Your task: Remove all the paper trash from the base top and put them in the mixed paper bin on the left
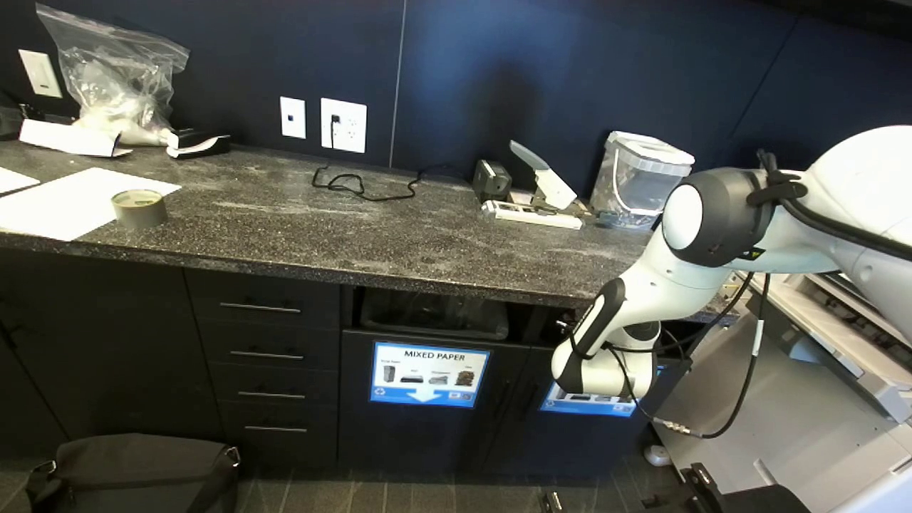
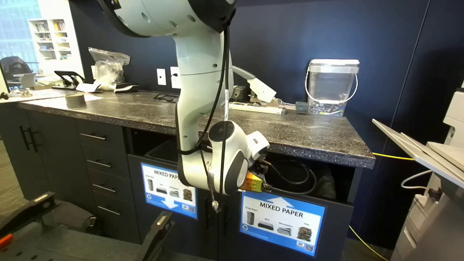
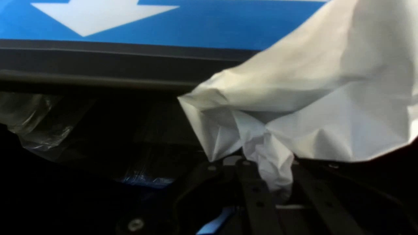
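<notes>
Far to the left of the gripper (image 3: 271, 166) and the paper (image 3: 310, 111) that it holds, and higher, the counter (image 1: 342, 242) bears the sheets (image 1: 68, 206), the tape (image 1: 139, 211) and the bag (image 1: 121, 92); a later reach there could take a sheet by mistake, it being white too. Closer, also left of the gripper, is the left bin (image 1: 442, 329). The gripper has its jaws together, clamped on the crumpled paper, which is pinched by a narrow tail and spreads wide ahead of them. Behind the paper, in the wrist view, are a dark edge (image 3: 114, 55) and the sign (image 3: 212, 26). The arm (image 2: 197, 79) hides much of the gripper in both exterior views, so I cannot be fully sure which bin it faces; it seems to be the one at the right door (image 2: 335, 228). If so, opening here would put the paper in the wrong bin. If the gripper goes left while low, the loose part may catch on the dark edge and slip out, since only the tail is pinched. Right of the gripper and above, the tub (image 2: 331, 87) stands on the counter; a wide swing of the arm could, I think, tip it.
</notes>
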Available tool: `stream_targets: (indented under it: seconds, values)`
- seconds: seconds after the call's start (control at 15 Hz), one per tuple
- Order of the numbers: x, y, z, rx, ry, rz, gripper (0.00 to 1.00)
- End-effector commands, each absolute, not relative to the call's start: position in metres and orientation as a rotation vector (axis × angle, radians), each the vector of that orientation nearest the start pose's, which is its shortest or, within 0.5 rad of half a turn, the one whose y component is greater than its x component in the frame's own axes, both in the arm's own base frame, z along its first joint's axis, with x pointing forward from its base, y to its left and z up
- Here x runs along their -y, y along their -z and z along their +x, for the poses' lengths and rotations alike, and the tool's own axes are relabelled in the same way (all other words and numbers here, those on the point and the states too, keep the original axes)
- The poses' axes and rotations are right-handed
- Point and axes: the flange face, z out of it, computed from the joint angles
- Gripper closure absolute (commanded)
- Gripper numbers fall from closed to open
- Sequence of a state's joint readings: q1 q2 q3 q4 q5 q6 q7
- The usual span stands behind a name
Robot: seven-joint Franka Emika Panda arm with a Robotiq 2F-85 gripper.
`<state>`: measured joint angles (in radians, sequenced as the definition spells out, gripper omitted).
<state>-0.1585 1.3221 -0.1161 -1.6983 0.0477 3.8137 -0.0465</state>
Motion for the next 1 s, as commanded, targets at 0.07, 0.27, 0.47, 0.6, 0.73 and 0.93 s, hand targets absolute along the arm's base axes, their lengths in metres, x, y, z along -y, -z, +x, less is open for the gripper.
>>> stream_targets:
  seconds: [0.07,0.27,0.47,0.6,0.73,0.93]
  values:
    - [0.161,0.063,0.597,-0.291,1.402,-2.999,0.92]
    - [0.158,0.066,0.599,-0.306,1.441,-2.965,0.92]
    - [0.156,0.066,0.599,-0.316,1.436,-2.949,0.66]
    - [0.155,0.066,0.6,-0.31,1.439,-2.941,0.53]
    - [0.154,0.065,0.599,-0.305,1.436,-2.922,0.37]
    - [0.151,0.063,0.597,-0.25,1.43,-2.838,0.15]
